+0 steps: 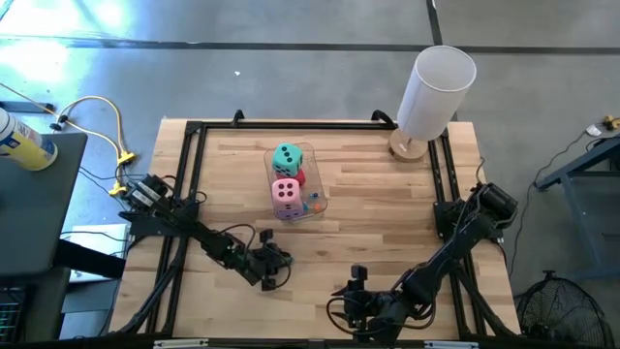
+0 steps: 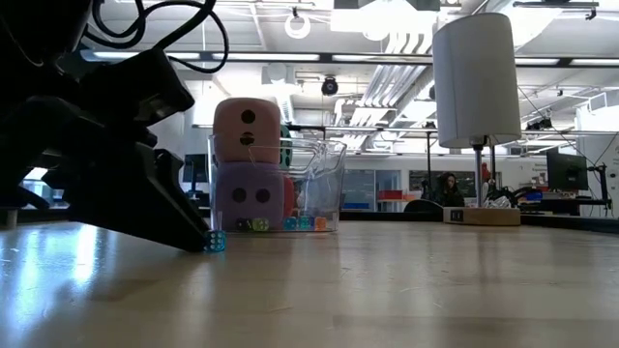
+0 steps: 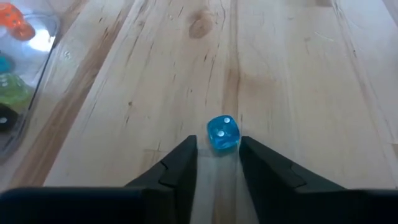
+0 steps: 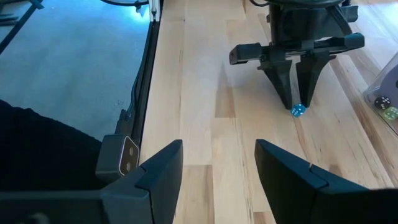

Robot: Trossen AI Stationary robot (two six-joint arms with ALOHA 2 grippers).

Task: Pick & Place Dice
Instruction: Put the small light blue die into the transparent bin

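Note:
A clear plastic container (image 1: pixel 320 189) at the table's middle back holds the big dice: a teal one (image 1: pixel 287 157), a pink one (image 1: pixel 285 197) stacked on a purple one (image 2: pixel 249 193), and a red one (image 1: pixel 300 177) half hidden between them. Tiny coloured dice (image 2: pixel 290 222) lie on its floor. A tiny blue die (image 3: pixel 222 133) rests on the wood nearer the front. My left gripper (image 3: pixel 217 146) slants down at it, open, its tips on either side of the die's near face. My right gripper (image 4: pixel 217 158) hovers open near the front edge, holding nothing. My left gripper slants down from the table's left with its fingertips (image 3: pixel 186 152) on the wood beside the tiny blue die's near corners (image 3: pixel 214 144). The die lies flat on the table at the very tips. I cannot tell whether either finger touches it.
A tall white cylinder on a round wooden base (image 1: pixel 431 92) stands at the back right corner. Black frame rails (image 1: pixel 189 174) run along the table's left, right and far edges. Bare wood lies between the two grippers and in front of the container.

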